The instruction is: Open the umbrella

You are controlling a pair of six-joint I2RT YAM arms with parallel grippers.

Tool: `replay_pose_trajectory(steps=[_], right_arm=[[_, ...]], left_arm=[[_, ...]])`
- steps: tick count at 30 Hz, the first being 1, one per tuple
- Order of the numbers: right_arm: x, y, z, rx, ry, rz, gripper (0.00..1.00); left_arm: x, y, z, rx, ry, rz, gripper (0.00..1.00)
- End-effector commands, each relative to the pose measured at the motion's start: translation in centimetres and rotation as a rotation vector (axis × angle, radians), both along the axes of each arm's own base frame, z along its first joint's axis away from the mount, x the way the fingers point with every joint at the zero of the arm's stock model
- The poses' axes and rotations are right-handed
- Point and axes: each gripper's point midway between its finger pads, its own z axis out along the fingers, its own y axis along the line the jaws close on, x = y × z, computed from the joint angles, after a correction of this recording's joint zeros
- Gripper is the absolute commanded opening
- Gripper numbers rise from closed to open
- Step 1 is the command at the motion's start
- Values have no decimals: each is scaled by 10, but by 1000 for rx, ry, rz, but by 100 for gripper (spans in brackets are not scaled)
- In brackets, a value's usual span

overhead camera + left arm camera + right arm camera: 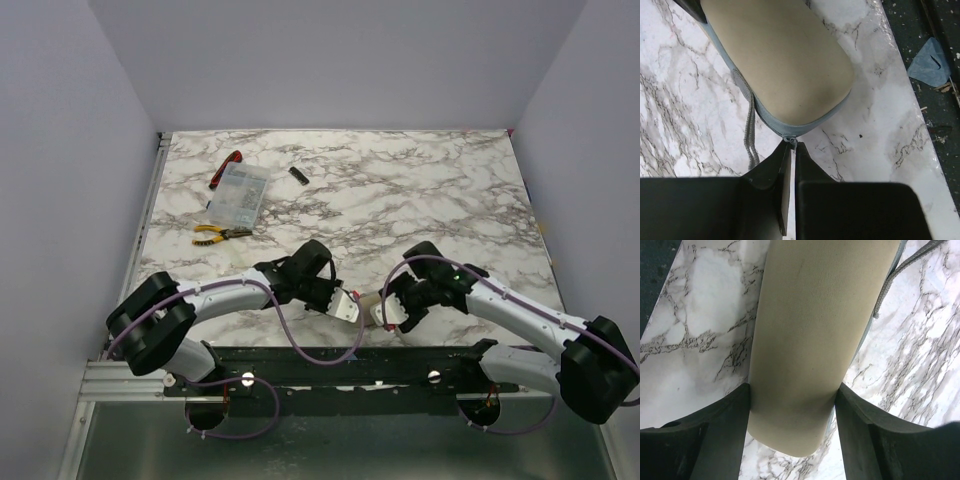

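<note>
Umbrella: lying folded at lower centre of the top view, over the table's near edge, bridging the two grippers.
Left gripper: pressing its fingers together, pinching the small tab at the umbrella's rounded end.
Right gripper: clamping the umbrella's body, one finger touching each flank.
Long axis: running left to right in the top view. Heading from the fingers toward the upper left in the left wrist view. Rising straight up the frame between the fingers in the right wrist view.
Direction from the pincers: lying straight ahead of the left, end-on, and crossing the right's closing line.
Nearer arm: neither, both making contact, left at the tip, right on the body.
Strap: trailing down the umbrella's left side in the left wrist view.
Coming move, judging: likely calling for pulling along that axis, the right steadying the body.
</note>
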Motion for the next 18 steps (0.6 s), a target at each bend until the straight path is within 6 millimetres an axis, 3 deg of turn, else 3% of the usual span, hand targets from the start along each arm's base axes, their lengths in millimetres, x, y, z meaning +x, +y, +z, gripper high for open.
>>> replay_pose_trajectory(steps=[1, 12, 18], right_arm=[[-45, -37, -36, -149, 242, -135, 33], [-33, -23, -31, -104, 376, -463, 27], [-35, -32, -31, -82, 398, -573, 25]], left_arm=[[-28, 10, 1, 3, 58, -64, 0], [-25, -6, 8, -22, 255, 166, 0], [-11, -4, 13, -55, 461, 354, 0]])
